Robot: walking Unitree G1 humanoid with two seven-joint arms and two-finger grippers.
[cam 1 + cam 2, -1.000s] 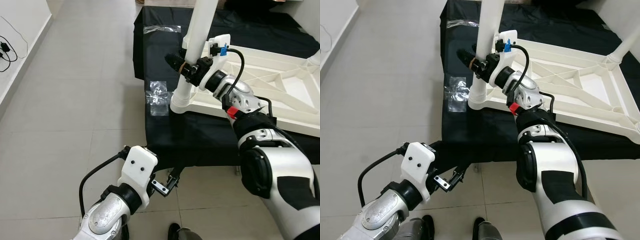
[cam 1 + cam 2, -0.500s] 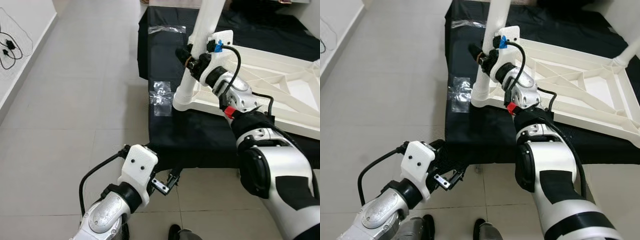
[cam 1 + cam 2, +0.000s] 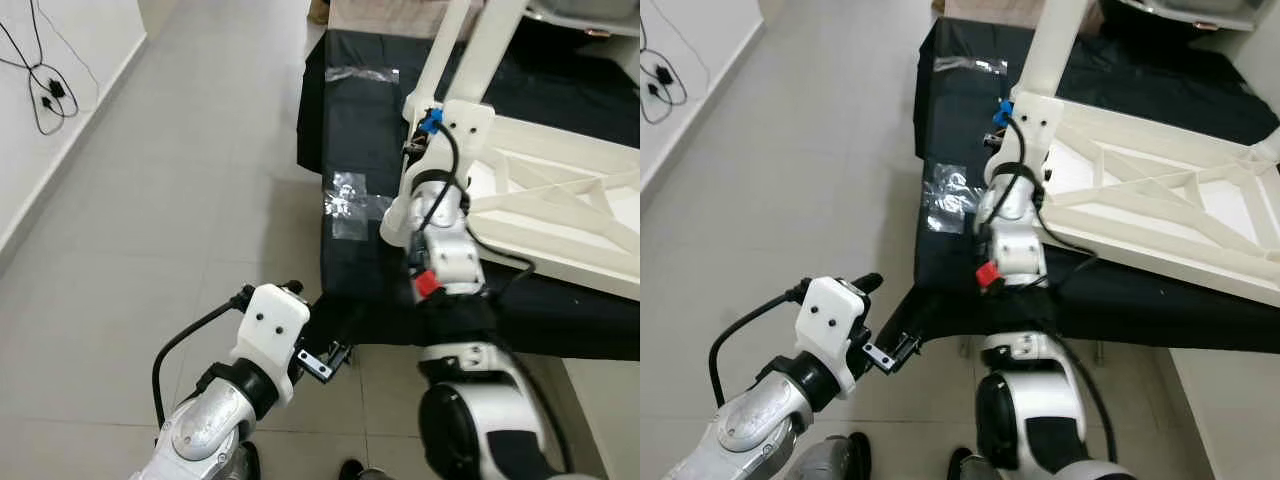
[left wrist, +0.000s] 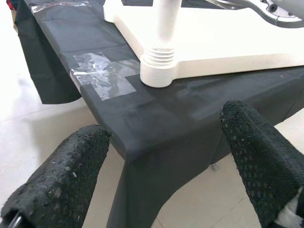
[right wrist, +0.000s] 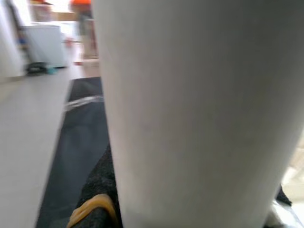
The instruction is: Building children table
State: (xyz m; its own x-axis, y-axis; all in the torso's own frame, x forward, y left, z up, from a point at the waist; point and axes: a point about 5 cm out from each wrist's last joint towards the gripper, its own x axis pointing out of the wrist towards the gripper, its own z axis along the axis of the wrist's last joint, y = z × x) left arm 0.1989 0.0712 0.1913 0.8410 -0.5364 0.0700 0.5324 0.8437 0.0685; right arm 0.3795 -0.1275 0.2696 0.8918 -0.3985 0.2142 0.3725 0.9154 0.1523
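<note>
Mostly assembled: right gripper [image 3: 1002, 122] pinching the corner leg [image 3: 1048, 48].
Tabletop [image 3: 1160, 210] inverted, far leg [image 3: 1268, 148] fitted; left gripper [image 4: 161, 156] spread, idle.

The white plastic children's table top [image 3: 1160, 205] lies upside down, its ribbed underside with diagonal braces facing up, on a platform draped in black cloth [image 3: 960, 120], at about 2 o'clock in the head view. A round white plastic table leg [image 3: 1052, 45] stands upright in the socket at the top's near-left corner, at 12 o'clock, its ringed collar [image 4: 159, 71] seated against the corner. A second white leg [image 3: 1268, 145] shows at 3 o'clock.
</note>
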